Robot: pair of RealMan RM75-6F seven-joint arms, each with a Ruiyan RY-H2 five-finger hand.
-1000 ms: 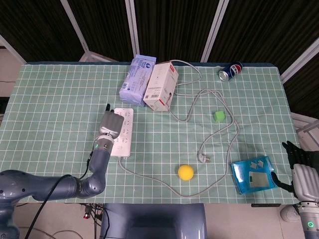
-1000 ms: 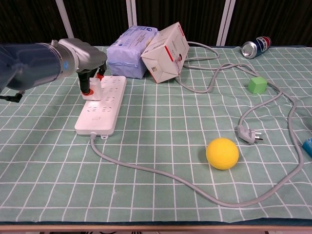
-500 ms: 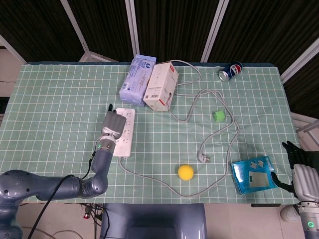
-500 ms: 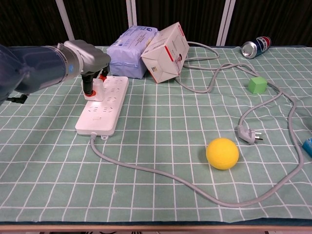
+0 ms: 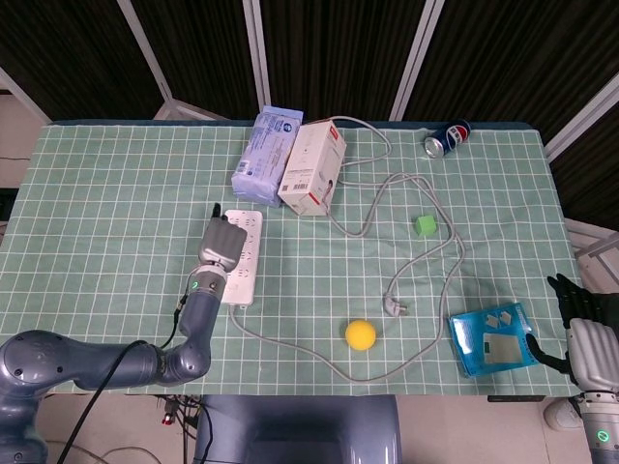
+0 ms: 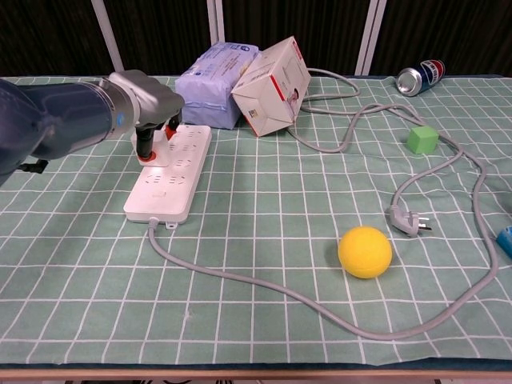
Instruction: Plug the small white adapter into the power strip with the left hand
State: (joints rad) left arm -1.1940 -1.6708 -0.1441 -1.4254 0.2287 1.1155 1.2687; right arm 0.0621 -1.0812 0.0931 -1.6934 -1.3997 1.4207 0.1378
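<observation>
From overhead, the left hand [image 5: 221,246] covers the power strip's [image 5: 244,275] far half, hiding the small white adapter; pushing unseen could skid the strip. At chest level, dark fingers [image 6: 146,142] pinch the adapter [image 6: 162,146] onto the strip's far-left sockets; tilted prongs might jam.

Dark panels [image 5: 329,48] — white frames [image 5: 418,53]

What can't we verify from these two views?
- Adapter prongs: both views, left hand covers them, so seating in the power strip can't be told.
- Right hand: head view, cut off by the frame edge; absent from chest view.
- Box label: both views, too small.
</observation>
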